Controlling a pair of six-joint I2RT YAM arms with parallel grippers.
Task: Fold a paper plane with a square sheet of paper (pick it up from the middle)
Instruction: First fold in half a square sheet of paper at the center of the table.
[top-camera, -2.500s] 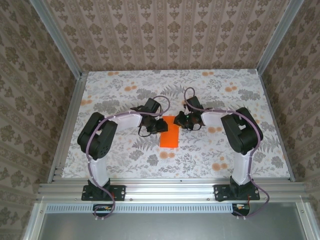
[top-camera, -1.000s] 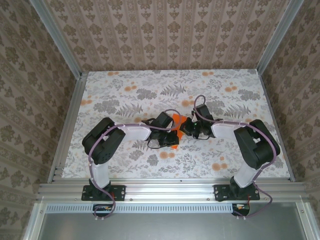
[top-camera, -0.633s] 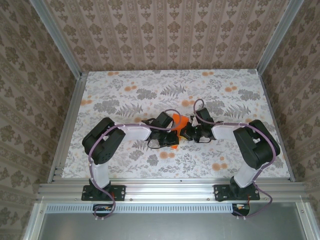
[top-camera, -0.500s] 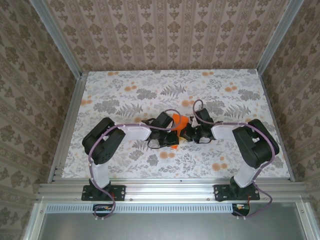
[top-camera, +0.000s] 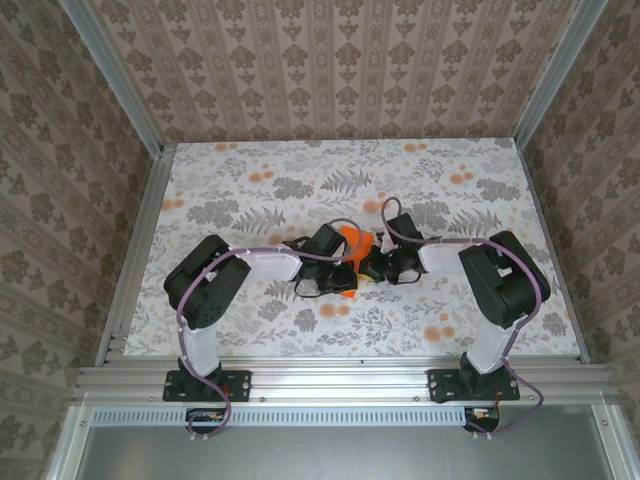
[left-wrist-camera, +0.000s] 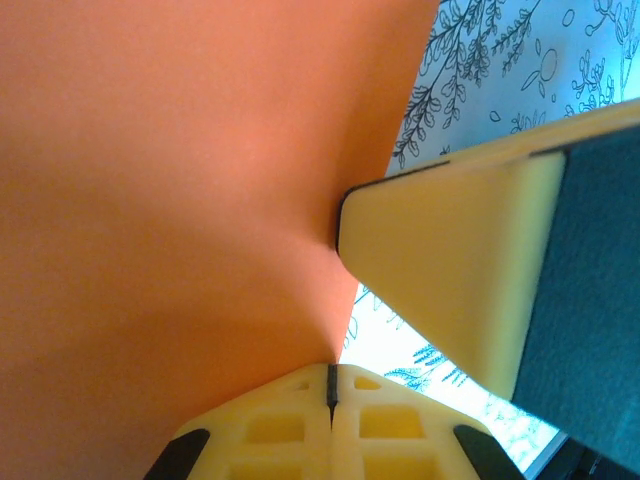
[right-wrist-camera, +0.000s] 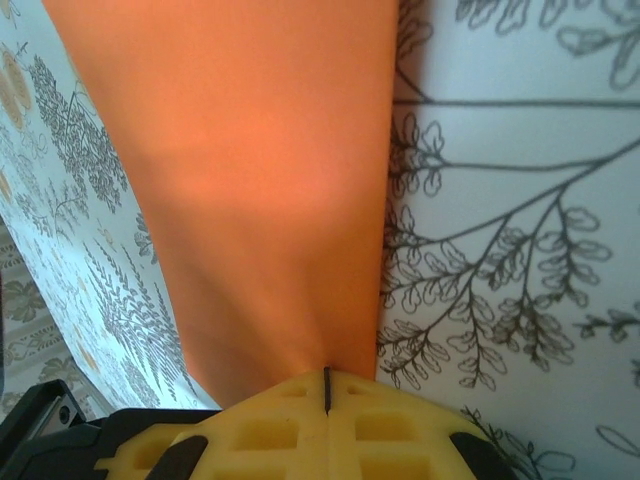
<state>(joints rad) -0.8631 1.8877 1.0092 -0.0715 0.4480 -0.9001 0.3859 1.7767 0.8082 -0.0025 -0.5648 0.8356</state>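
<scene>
Near the middle of the leaf-printed tabletop (top-camera: 250, 190), the square sheet of paper (top-camera: 352, 238), smooth, matte and bright orange, sits between the two hands. The left wrist view shows the left hand (top-camera: 340, 270) pinching it: its two yellow fingers are shut together at the bottom, and the finger (left-wrist-camera: 450, 260) with a dark pad is the right hand's. The right wrist view shows a straight paper edge meeting the right hand (top-camera: 372, 266) at its yellow fingers; that hand is shut.
</scene>
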